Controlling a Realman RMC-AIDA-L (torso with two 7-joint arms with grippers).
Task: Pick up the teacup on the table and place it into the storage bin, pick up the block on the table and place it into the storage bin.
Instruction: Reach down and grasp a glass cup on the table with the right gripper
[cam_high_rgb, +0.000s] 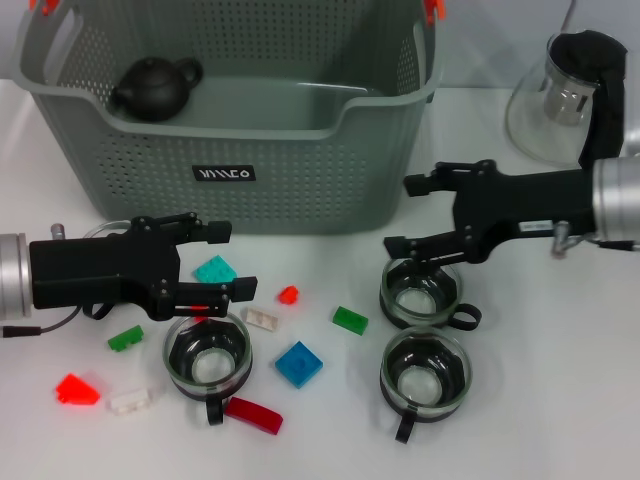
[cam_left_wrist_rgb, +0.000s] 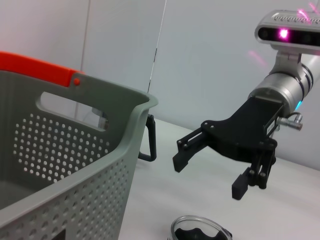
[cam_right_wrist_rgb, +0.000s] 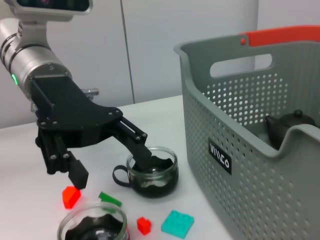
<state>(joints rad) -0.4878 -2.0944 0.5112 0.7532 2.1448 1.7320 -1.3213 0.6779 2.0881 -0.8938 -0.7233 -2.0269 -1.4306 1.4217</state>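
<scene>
The grey-green storage bin (cam_high_rgb: 300, 170) stands at the back of the table. Several glass teacups with dark inserts sit in front of it, one on the left (cam_high_rgb: 207, 355) and two on the right (cam_high_rgb: 420, 292) (cam_high_rgb: 425, 370). My left gripper (cam_high_rgb: 228, 260) hovers open over a teal block (cam_high_rgb: 215, 270), just behind the left teacup. The right wrist view shows this gripper (cam_right_wrist_rgb: 110, 162) with one finger in front of a further teacup (cam_right_wrist_rgb: 152, 172). My right gripper (cam_high_rgb: 410, 215) is open and empty above the upper right teacup; it also shows in the left wrist view (cam_left_wrist_rgb: 210, 175).
A black clay teapot (cam_high_rgb: 152, 88) lies inside the bin. A clear glass teapot (cam_high_rgb: 560, 100) stands at the back right. Loose blocks lie scattered around: small red (cam_high_rgb: 288, 294), white (cam_high_rgb: 262, 318), green (cam_high_rgb: 350, 320), blue (cam_high_rgb: 298, 363), curved red (cam_high_rgb: 253, 413).
</scene>
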